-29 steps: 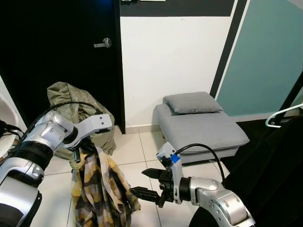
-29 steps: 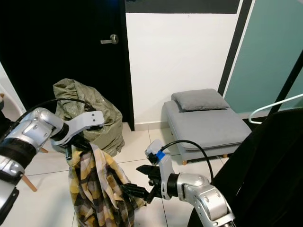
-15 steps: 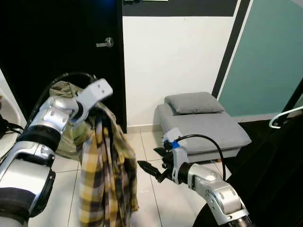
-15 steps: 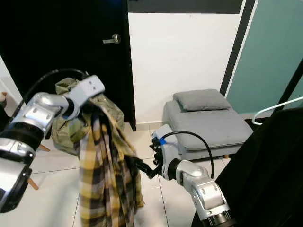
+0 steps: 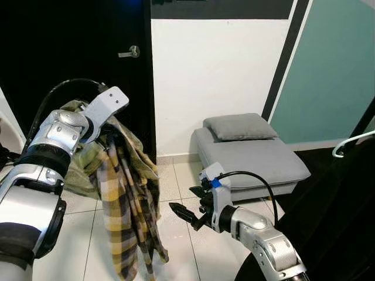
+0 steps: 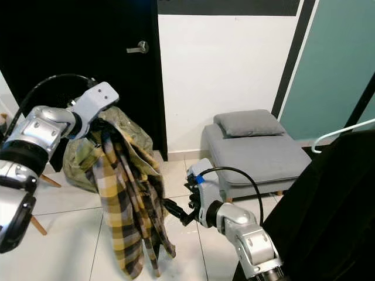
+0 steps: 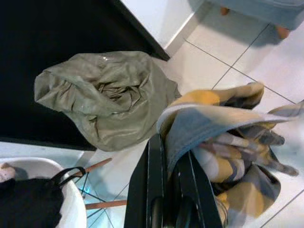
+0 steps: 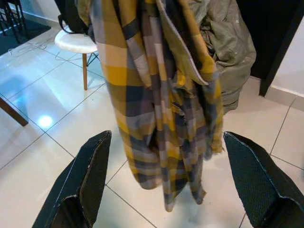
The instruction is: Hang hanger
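A yellow and grey plaid shirt (image 5: 126, 205) hangs in long folds from my left gripper (image 7: 170, 156), which is shut on its bunched collar at about chest height, left of centre. Whatever hanger is inside the cloth is hidden. My right gripper (image 5: 186, 202) is open, low over the tiled floor, just right of the shirt's lower half and not touching it. In the right wrist view the shirt (image 8: 156, 109) hangs ahead of the two spread black fingers (image 8: 88, 175). A white hanger (image 5: 351, 142) pokes up at the far right, above a black garment (image 5: 334, 216).
An olive green bundle (image 5: 82, 170) lies against the black door (image 5: 70, 52) behind the shirt. A grey low seat with a cushion (image 5: 252, 155) stands by the white wall. A white stool (image 8: 78, 42) sits off to the left. White tiles cover the floor (image 5: 176, 252).
My left arm lifted the shirt a little higher, to chest height, and it now hangs straighter. My right gripper drew back from the hem and stayed open.
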Tool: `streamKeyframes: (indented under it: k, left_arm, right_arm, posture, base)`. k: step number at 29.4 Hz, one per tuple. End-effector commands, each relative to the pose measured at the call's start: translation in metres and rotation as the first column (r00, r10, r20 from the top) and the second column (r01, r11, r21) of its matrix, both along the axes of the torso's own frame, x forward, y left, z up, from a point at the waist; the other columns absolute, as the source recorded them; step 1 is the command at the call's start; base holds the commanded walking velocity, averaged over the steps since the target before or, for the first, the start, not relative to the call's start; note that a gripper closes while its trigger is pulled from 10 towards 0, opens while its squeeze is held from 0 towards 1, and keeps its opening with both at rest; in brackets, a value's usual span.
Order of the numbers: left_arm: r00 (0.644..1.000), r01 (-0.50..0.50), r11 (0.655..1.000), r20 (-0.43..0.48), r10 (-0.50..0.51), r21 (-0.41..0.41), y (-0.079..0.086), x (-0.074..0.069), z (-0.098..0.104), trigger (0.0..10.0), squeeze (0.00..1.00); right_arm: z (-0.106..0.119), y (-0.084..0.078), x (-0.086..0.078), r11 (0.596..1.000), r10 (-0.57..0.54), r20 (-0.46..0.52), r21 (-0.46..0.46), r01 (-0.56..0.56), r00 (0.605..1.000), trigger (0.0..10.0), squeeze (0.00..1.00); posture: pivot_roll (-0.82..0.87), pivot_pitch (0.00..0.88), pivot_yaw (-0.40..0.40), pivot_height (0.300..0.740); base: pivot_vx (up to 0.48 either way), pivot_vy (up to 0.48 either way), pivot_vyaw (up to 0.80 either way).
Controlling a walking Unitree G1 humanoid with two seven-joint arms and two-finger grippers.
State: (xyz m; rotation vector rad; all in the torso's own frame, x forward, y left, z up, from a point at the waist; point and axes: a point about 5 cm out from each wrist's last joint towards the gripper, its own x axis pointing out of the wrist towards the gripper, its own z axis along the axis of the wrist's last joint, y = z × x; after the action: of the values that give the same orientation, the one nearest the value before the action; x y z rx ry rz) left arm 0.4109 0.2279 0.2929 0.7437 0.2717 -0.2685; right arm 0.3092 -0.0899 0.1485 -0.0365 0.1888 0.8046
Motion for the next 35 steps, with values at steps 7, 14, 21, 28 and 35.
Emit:
streamKeyframes:
  k: [7,14,21,28,35]
  left_arm:
    - [0.821,0.571,0.811,-0.127,-0.557,0.13,-0.034,-0.021,0.0,10.0,0.0]
    - [0.717,0.663,0.737,-0.391,-0.577,0.131,-0.023,-0.037,-0.021,10.0,0.0]
    - [0.688,0.676,0.724,-0.469,-0.553,0.137,-0.014,-0.041,-0.025,10.0,0.0]
    - [0.646,0.703,0.702,-0.518,-0.561,0.117,-0.012,-0.047,-0.029,10.0,0.0]
    - [0.607,0.713,0.695,-0.571,-0.552,0.087,-0.01,-0.053,-0.033,10.0,0.0]
  right_arm:
    - [-0.005,0.0,-0.002,1.0,0.003,-0.016,-0.01,-0.004,1.0,10.0,0.0]
    - [-0.007,-0.002,-0.002,1.0,-0.004,-0.02,-0.015,0.003,1.0,10.0,0.0]
    - [-0.007,-0.002,-0.002,1.0,0.0,-0.026,-0.014,0.0,1.0,10.0,0.0]
    - [-0.007,-0.002,-0.002,1.0,0.005,-0.032,-0.015,-0.006,0.999,10.0,0.0]
    - [-0.008,-0.002,-0.003,1.0,0.019,-0.041,-0.02,-0.02,0.999,10.0,0.0]
  posture:
    - [0.09,0.044,-0.002,0.74]
    - [0.08,0.055,-0.003,0.74]
    - [0.08,0.063,-0.002,0.74]
    - [0.08,0.073,-0.002,0.74]
    - [0.08,0.082,-0.005,0.74]
  base:
    - [0.0,0.0,0.0]
    - [0.0,0.0,0.0]
    - [0.0,0.0,0.0]
    - [0.0,0.0,0.0]
    - [0.0,0.0,0.0]
